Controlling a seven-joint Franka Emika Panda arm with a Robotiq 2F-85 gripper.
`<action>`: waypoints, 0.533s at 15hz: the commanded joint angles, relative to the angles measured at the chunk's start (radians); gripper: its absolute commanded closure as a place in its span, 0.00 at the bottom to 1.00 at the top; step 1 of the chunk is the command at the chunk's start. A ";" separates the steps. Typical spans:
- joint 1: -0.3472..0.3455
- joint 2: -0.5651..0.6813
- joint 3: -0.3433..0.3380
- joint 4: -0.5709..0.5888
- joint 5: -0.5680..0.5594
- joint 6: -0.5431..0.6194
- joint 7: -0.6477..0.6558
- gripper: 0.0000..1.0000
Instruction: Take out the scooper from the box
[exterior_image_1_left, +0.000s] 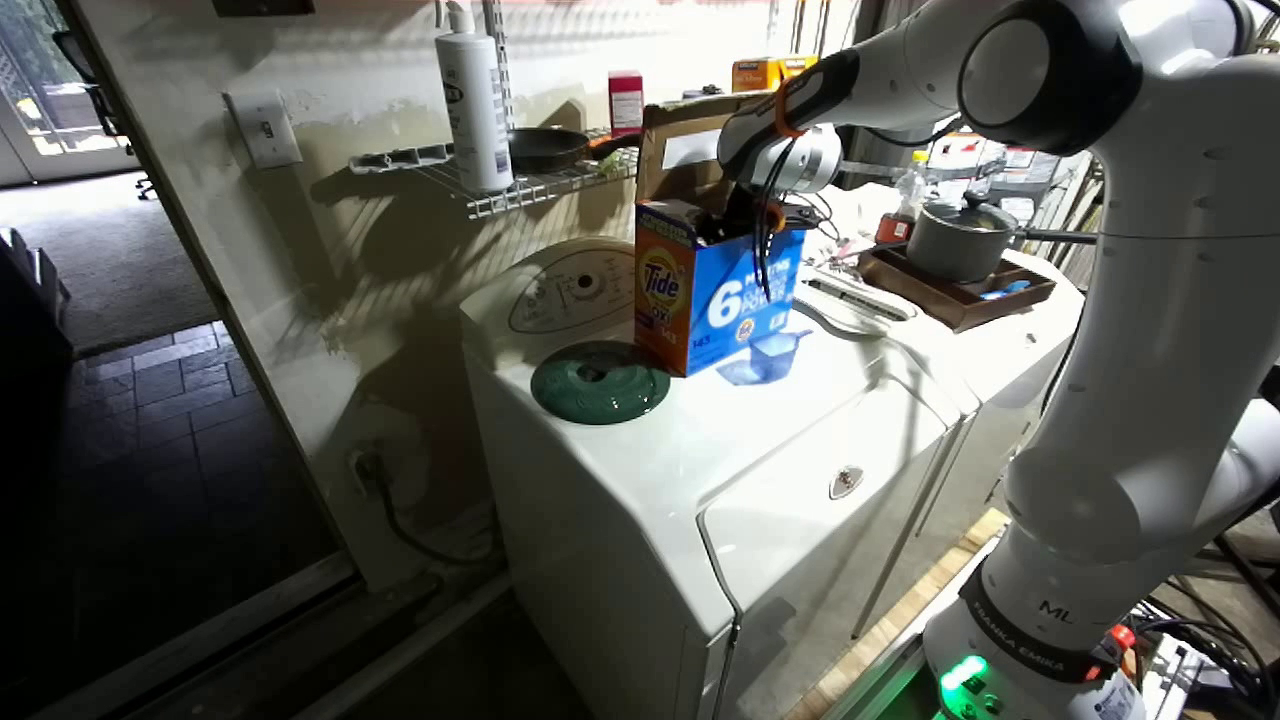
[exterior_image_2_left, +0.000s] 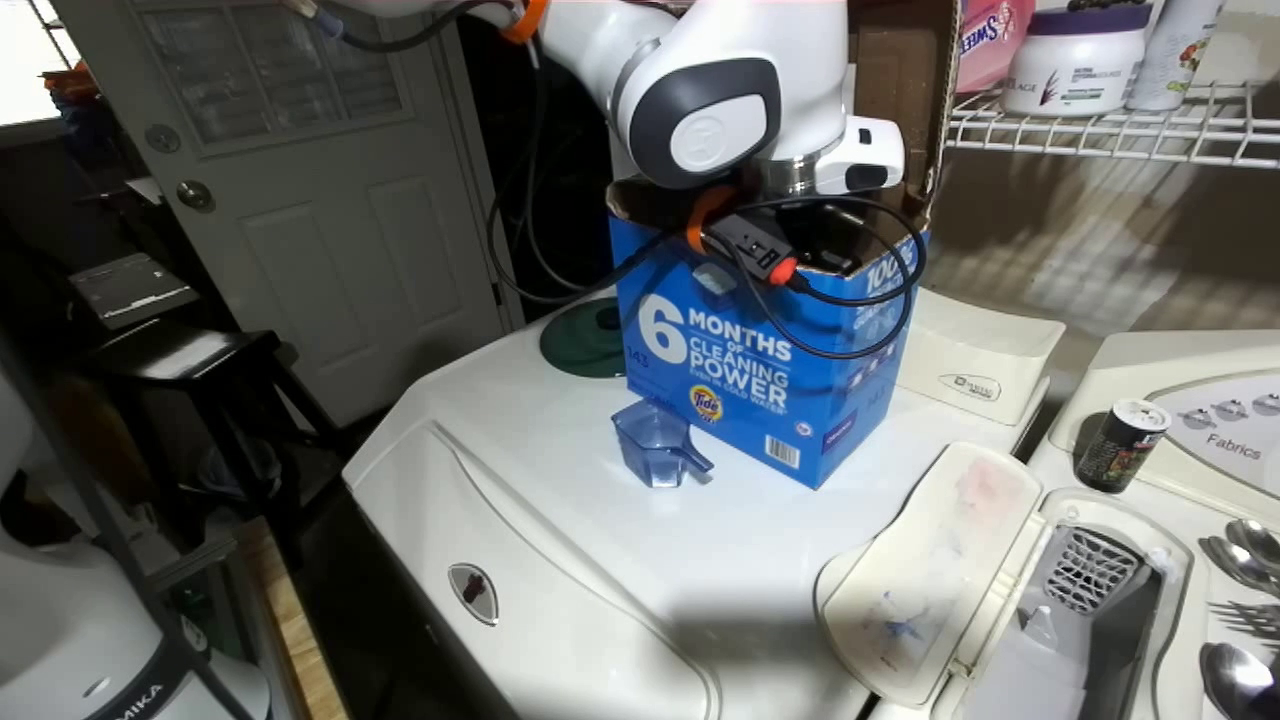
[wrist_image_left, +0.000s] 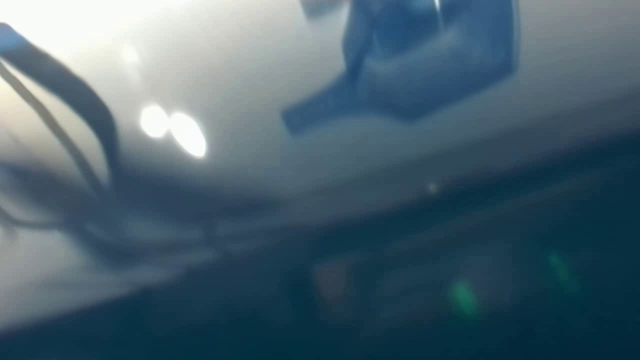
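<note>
The blue Tide box (exterior_image_1_left: 745, 290) stands upright on a white appliance with its brown flap raised; it also shows in an exterior view (exterior_image_2_left: 740, 340). A translucent blue scooper (exterior_image_1_left: 775, 355) rests outside it, on the appliance top by its front face. The scooper shows in an exterior view (exterior_image_2_left: 655, 445) and at the top of the wrist view (wrist_image_left: 435, 75). My gripper (exterior_image_2_left: 830, 235) points down into the box's open top. Its fingers are hidden inside, so I cannot see what they hold. The wrist view is blurred, its lower part filled by a dark blue surface.
A green lid (exterior_image_1_left: 600, 382) lies beside the box. A wooden tray (exterior_image_1_left: 955, 290) bears a grey pot (exterior_image_1_left: 960, 240). A wire shelf (exterior_image_2_left: 1120, 130) with bottles is behind. An open dispenser hatch (exterior_image_2_left: 930, 580) and a black can (exterior_image_2_left: 1120, 450) are near. Cables (exterior_image_2_left: 860, 350) loop at the wrist.
</note>
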 joint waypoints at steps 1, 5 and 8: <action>-0.021 0.040 0.024 0.022 0.030 0.027 -0.031 0.00; -0.025 0.044 0.028 0.021 0.031 0.018 -0.029 0.00; -0.025 0.045 0.029 0.021 0.028 0.012 -0.029 0.00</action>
